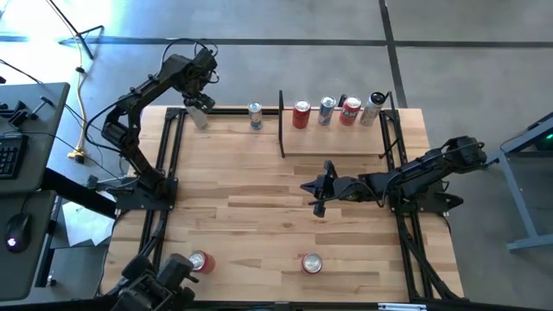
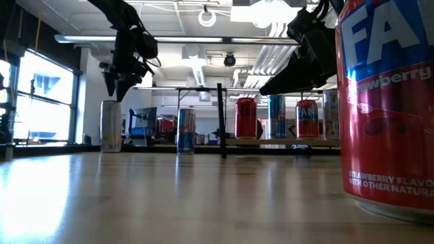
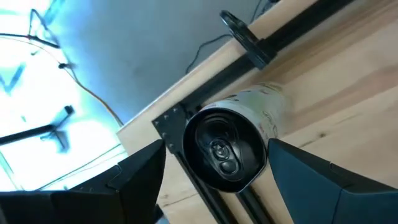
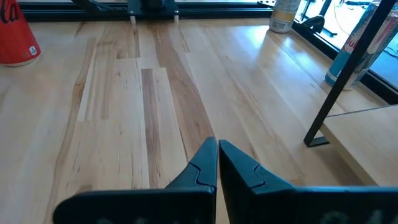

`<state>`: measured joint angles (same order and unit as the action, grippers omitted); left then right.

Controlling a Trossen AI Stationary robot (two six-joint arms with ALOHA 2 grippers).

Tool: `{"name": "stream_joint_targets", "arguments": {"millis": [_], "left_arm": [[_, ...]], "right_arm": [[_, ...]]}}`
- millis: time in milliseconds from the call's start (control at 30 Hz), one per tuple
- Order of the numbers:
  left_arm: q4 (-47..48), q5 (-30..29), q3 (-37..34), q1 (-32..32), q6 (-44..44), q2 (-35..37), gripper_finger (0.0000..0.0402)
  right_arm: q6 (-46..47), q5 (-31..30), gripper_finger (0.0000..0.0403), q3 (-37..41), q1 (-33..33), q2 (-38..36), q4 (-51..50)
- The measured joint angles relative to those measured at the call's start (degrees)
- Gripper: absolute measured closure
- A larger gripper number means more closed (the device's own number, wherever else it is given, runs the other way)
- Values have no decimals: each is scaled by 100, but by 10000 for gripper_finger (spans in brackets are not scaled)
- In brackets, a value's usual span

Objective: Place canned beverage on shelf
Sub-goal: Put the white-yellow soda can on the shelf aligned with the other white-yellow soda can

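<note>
A pale can (image 1: 200, 117) stands upright on the table's far left corner, beside the black frame rail. My left gripper (image 1: 201, 104) hangs just above it, pointing steeply down and open; in the left wrist view its fingers stand on either side of the can's top (image 3: 224, 149) without touching it. In the low view the gripper (image 2: 121, 87) is clear of the can (image 2: 110, 126). The shelf (image 1: 333, 142) holds several upright cans along its far edge (image 1: 326, 111). My right gripper (image 1: 315, 187) is shut above the table's middle, near the shelf, with nothing in it.
A blue can (image 1: 255, 115) stands between the pale can and the shelf's left black bar (image 1: 282, 128). Two red cans (image 1: 200, 262) (image 1: 311, 263) stand near the table's near edge. Black frame rails (image 1: 164, 164) run along the table's left and right sides.
</note>
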<state>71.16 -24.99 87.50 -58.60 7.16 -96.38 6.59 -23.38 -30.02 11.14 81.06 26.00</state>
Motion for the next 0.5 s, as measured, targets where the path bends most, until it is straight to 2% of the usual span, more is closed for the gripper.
{"name": "stream_joint_targets", "arguments": {"millis": [200,500], "left_arm": [[81,220,24,-139,-72,-150,129],[-39,230,22,-294,-58,-437,129]], "right_arm": [[2,66,402,0,0,0,0],[2,240,402,0,0,0,0]]}}
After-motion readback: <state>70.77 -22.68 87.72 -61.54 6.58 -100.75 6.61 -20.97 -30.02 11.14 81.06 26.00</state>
